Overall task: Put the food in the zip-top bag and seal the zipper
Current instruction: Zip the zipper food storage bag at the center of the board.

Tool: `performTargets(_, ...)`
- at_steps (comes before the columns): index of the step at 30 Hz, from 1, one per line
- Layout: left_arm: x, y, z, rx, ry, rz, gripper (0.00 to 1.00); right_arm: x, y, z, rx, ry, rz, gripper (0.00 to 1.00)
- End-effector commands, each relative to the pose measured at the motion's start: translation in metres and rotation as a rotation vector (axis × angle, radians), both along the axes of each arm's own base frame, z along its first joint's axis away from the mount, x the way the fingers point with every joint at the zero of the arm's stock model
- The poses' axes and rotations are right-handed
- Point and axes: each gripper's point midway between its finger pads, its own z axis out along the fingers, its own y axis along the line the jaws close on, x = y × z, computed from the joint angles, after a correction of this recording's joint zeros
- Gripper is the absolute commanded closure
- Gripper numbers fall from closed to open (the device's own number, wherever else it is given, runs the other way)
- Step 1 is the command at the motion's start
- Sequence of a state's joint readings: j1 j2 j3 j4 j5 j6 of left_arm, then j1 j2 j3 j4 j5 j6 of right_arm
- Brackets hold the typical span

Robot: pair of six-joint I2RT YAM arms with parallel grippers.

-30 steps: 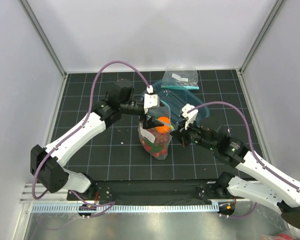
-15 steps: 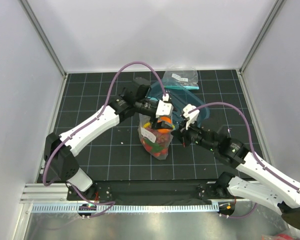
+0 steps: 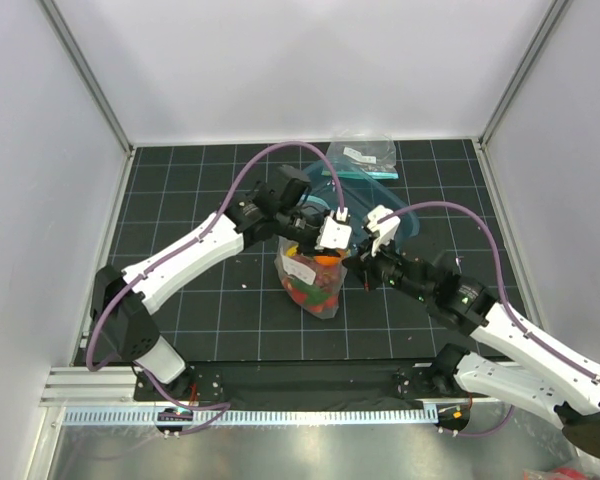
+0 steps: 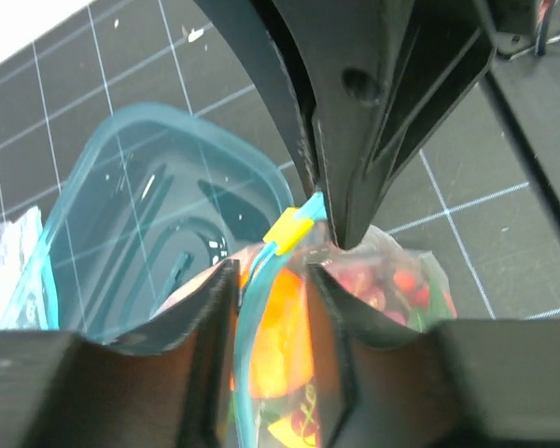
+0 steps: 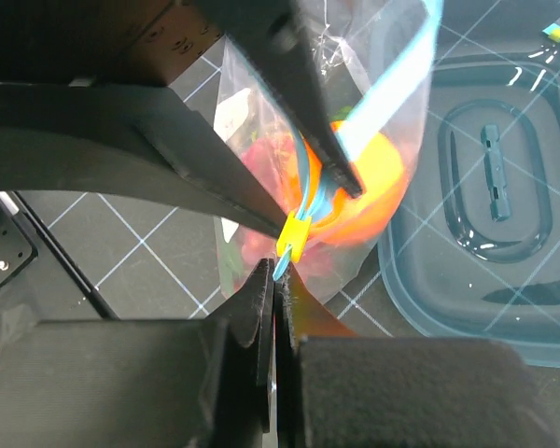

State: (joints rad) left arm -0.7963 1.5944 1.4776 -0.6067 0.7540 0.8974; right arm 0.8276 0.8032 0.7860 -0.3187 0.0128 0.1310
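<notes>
Sealing is in hand: with fruit (image 5: 373,177) in the bag (image 3: 315,285) below both jaws, the right gripper (image 5: 273,275) clenches the zipper (image 5: 392,79) end beside the slider (image 4: 287,229) while the left gripper (image 4: 271,275) straddles it part-open (not yet pinching), so next it must pinch and slide along.

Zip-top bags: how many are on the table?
2: the large fruit-filled bag at centre; a smaller bag at the far edge, behind the teal tub.
</notes>
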Motion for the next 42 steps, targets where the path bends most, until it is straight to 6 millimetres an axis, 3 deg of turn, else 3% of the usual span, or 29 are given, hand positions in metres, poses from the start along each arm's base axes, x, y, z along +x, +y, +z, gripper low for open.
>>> performTargets(1, 0.004, 0.014, 0.007, 0.024, -0.055, 0.054, 0.64, 0.007, 0.007, 0.029, 0.093, -0.070, -0.016, 0.99)
performTargets(2, 0.006, 0.015, 0.007, 0.027, -0.050, 0.070, 0.76, 0.008, 0.007, 0.030, 0.096, -0.070, -0.015, 0.99)
performTargets(5, 0.011, 0.014, 0.010, 0.019, -0.032, 0.127, 0.93, 0.008, 0.011, 0.030, 0.096, -0.062, -0.006, 0.99)
performTargets(7, 0.013, 0.013, 0.014, 0.001, -0.010, 0.154, 1.00, 0.009, 0.013, 0.030, 0.091, -0.058, -0.001, 0.99)
performTargets(10, 0.013, 0.014, 0.023, -0.015, 0.001, 0.187, 1.00, 0.012, 0.015, 0.030, 0.080, -0.060, 0.001, 0.99)
performTargets(12, 0.012, 0.018, 0.033, -0.029, 0.022, 0.235, 1.00, 0.014, 0.016, 0.031, 0.087, -0.075, 0.000, 0.83)
performTargets(13, 0.015, 0.021, 0.035, -0.032, 0.029, 0.270, 1.00, 0.014, 0.016, 0.031, 0.088, -0.086, 0.002, 0.65)
performTargets(14, 0.013, 0.022, 0.039, -0.042, 0.071, 0.306, 1.00, 0.016, 0.016, 0.036, 0.105, -0.109, -0.006, 0.58)
performTargets(20, -0.012, 0.029, 0.067, -0.092, 0.073, 0.379, 1.00, 0.019, 0.012, 0.043, 0.153, -0.212, -0.014, 0.44)
performTargets(21, -0.017, 0.031, 0.061, -0.075, 0.079, 0.386, 1.00, 0.017, 0.011, 0.037, 0.141, -0.217, -0.002, 0.44)
performTargets(23, -0.024, 0.036, 0.063, -0.077, 0.071, 0.382, 1.00, 0.016, 0.014, 0.048, 0.171, -0.265, 0.017, 0.57)
performTargets(25, -0.034, 0.036, 0.060, -0.074, 0.062, 0.357, 1.00, 0.010, 0.021, 0.048, 0.174, -0.286, 0.077, 0.62)
performTargets(28, -0.043, 0.034, 0.056, -0.065, 0.070, 0.356, 1.00, 0.001, 0.026, 0.052, 0.186, -0.313, 0.143, 0.62)
performTargets(35, -0.041, 0.034, 0.039, -0.028, 0.058, 0.395, 1.00, -0.015, 0.022, 0.053, 0.194, -0.373, 0.210, 0.62)
performTargets(39, -0.040, 0.037, 0.039, -0.035, 0.056, 0.424, 1.00, -0.023, 0.023, 0.049, 0.197, -0.355, 0.246, 0.99)
performTargets(42, -0.040, 0.039, 0.043, -0.063, 0.036, 0.424, 0.94, -0.027, 0.025, 0.050, 0.199, -0.344, 0.264, 0.99)
